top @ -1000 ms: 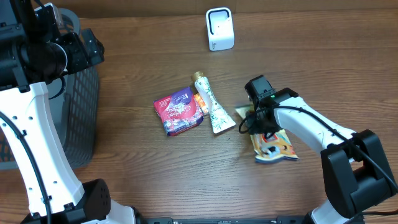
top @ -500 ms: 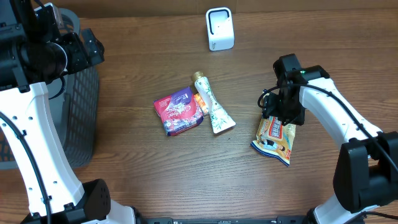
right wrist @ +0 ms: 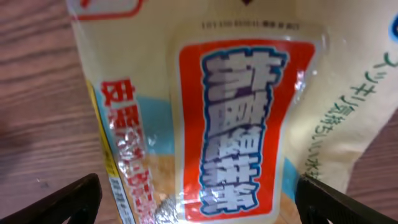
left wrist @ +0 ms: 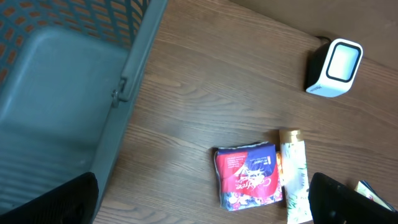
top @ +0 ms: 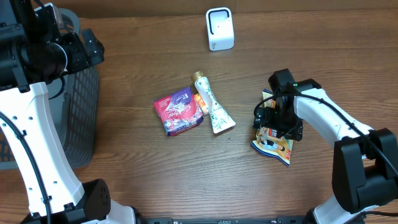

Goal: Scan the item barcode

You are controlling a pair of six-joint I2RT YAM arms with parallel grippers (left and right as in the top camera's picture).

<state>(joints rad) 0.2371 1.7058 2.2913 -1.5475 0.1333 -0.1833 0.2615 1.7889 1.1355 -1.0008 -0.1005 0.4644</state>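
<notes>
A brown worktop (top: pixel 155 168) of wood-grain board fills the overhead view, its grain running lengthwise in dark and lighter streaks, and the same board shows in the left wrist view (left wrist: pixel 205 93) and at the left edge of the right wrist view (right wrist: pixel 31 74). At its left end stands a grey-blue plastic basket (top: pixel 87 112) with latticed walls, a thick rim (left wrist: pixel 134 62) and a smooth floor. The light is soft and even, giving the wood a dull sheen.
</notes>
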